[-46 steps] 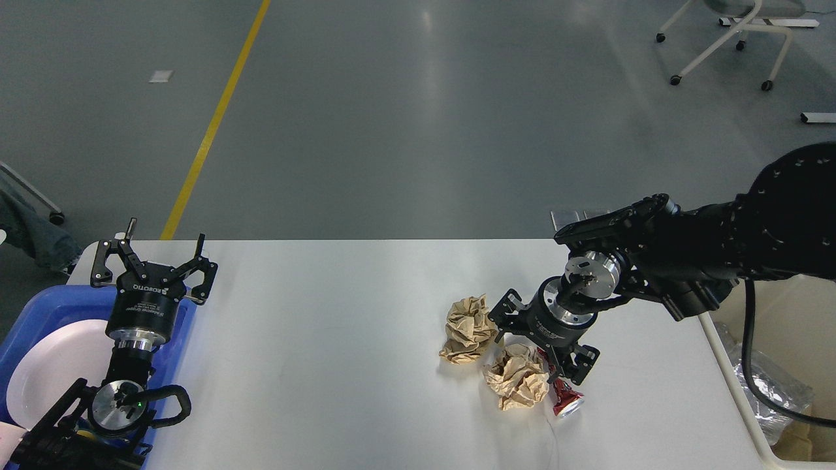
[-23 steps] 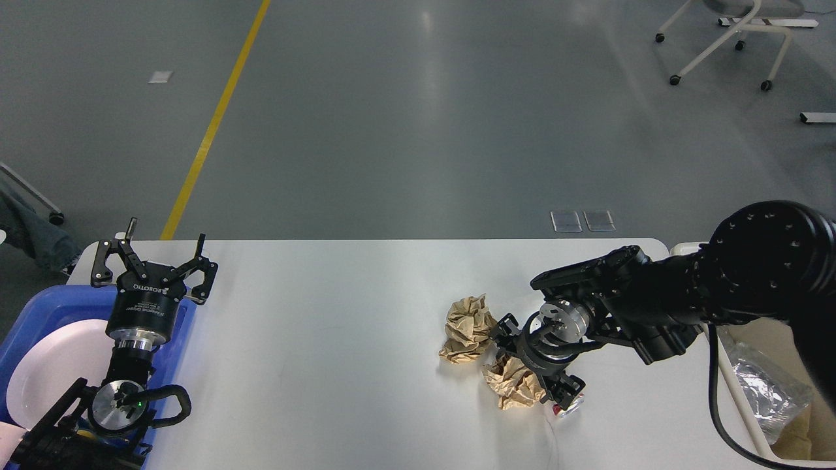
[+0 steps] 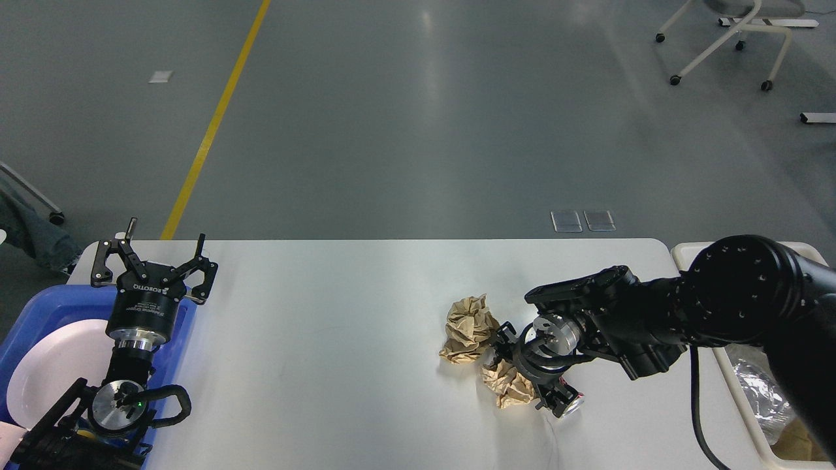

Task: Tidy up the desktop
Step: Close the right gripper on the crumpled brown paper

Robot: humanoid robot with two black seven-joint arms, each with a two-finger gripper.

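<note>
The large, smooth, white rectangular counter (image 3: 326, 365) with rounded corners fills the lower half of the head view, with grey floor beyond its far edge. On its right-centre part lie two crumpled balls of brown paper: one crumpled brown paper ball (image 3: 468, 328) sits farther from the robot, and a second brown paper wad (image 3: 506, 386) lies just nearer and to the right of it, the two close together. The right gripper (image 3: 532, 385) is down low on the counter at this second wad, its black body covering part of the paper; beside its tip a crushed red and silver can (image 3: 569, 405) lies on its side. From this angle I cannot tell whether the right jaws are spread or closed, nor what they touch. The left gripper (image 3: 151, 264) is raised at the counter's left edge, its jaws spread wide and holding nothing. Below it a blue plastic tray (image 3: 39, 313) holds a round white plate (image 3: 52, 372). A cream-white rectangular bin (image 3: 738, 385) stands against the counter's right end.
</note>
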